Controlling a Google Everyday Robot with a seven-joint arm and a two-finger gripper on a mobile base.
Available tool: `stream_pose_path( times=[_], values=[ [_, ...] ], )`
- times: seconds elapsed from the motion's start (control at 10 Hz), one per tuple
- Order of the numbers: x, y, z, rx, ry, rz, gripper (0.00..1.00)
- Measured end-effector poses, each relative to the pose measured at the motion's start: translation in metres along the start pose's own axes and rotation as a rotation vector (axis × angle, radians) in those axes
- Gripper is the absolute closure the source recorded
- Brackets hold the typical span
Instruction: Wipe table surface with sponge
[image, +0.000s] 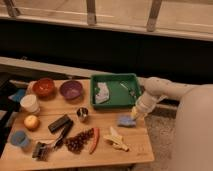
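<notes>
Here the blue sponge (125, 120) lies flat on the wooden table (140, 150), near the right-hand edge as the camera sees it, just in front of the green tray (114, 104) and well apart from the peeled banana (115, 139) nearer the camera. Its long axis seems to run roughly side to side, along the tray's front wall. The gripper (136, 113) sits at the sponge's right end, low over the wood, so the sponge lies just to the left of it and slightly nearer the camera; the two are touching. The gripper is closed and already holding the sponge. The white arm (155, 94) reaches in from the right, over the tray's corner. My guess is that the coming move depends on the gripper keeping its hold on that right end; the bare wood for wiping lies mostly leftward, toward the metal cup (82, 114) and the red chili (95, 140)
</notes>
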Motion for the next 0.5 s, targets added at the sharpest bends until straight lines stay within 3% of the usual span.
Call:
stream_pose_path(
  times=[0.3,0.5],
  values=[
    [0.011,0.044,0.016,-0.06,0.038,-0.094,1.0],
    [0.027,0.055,0.03,-0.061,0.104,-0.091,1.0]
  ],
)
